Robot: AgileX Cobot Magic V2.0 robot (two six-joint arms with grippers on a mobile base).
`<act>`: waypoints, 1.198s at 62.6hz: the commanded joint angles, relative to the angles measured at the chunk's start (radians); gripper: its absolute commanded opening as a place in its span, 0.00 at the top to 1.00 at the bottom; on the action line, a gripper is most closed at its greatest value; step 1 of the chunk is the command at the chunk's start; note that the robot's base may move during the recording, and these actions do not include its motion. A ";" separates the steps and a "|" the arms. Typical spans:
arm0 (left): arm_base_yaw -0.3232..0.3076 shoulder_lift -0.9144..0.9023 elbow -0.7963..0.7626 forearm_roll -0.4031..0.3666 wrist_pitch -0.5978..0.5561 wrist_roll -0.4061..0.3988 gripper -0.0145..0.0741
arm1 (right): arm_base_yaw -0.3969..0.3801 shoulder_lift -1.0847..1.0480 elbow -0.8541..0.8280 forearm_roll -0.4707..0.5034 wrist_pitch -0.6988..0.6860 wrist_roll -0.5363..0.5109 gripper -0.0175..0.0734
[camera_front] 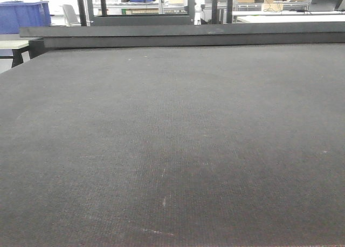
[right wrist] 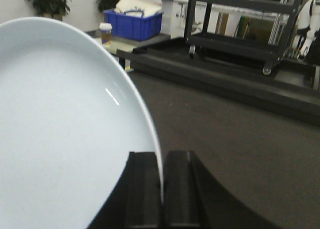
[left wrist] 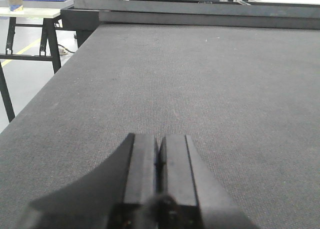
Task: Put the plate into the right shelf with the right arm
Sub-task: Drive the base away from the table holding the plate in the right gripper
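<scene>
One half of the job looks done, and the other half is not begun as far as these views tell. On the right arm, the right gripper (right wrist: 162, 161) has its two black fingers closed on the rim of the plate (right wrist: 60, 129), the thin white edge running down into the narrow slot between them. The plate stands on edge in the wrist view, its glossy hollow face filling the left side, lifted clear of the dark table mat (right wrist: 240, 154) that spreads beyond it. So the pick-up is, I judge, complete, though only a small stretch of rim is pinched and the plate is far wider than the fingers, so it may swing or slip. Over the same mat the left gripper (left wrist: 159, 151) hangs with its fingers pressed together on nothing, taking no part. The front view shows the mat and no plate on it. What is left is the whole carry and the placing. No view shows a steel rack that I can take for the right shelf; beyond the table I see, among other things, a blue bin (right wrist: 132, 24), a paper cup (right wrist: 105, 33) and a black wheeled cart (right wrist: 235, 39). By my reckoning the arm must turn toward the shelf, find a free level, lay the plate down and only then let go.
</scene>
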 commanded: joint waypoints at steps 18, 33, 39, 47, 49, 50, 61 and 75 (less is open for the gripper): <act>-0.005 -0.005 0.008 -0.004 -0.086 -0.003 0.89 | -0.005 -0.240 0.155 0.123 -0.234 0.007 0.74; -0.005 -0.005 0.008 -0.004 -0.086 -0.003 0.89 | -0.005 -0.240 0.156 0.126 -0.234 0.007 0.74; -0.005 -0.005 0.008 -0.004 -0.086 -0.003 0.89 | -0.005 -0.240 0.156 0.126 -0.234 0.007 0.74; -0.005 -0.005 0.008 -0.004 -0.086 -0.003 0.89 | -0.005 -0.240 0.156 0.126 -0.234 0.007 0.74; -0.005 -0.005 0.008 -0.004 -0.086 -0.003 0.89 | -0.005 -0.240 0.156 0.126 -0.234 0.007 0.74; -0.005 -0.005 0.008 -0.004 -0.086 -0.003 0.89 | -0.005 -0.240 0.156 0.126 -0.234 0.007 0.74; -0.005 -0.005 0.008 -0.004 -0.086 -0.003 0.89 | -0.005 -0.240 0.156 0.126 -0.234 0.007 0.74; -0.005 -0.005 0.008 -0.004 -0.086 -0.003 0.89 | -0.005 -0.240 0.156 0.126 -0.234 0.007 0.74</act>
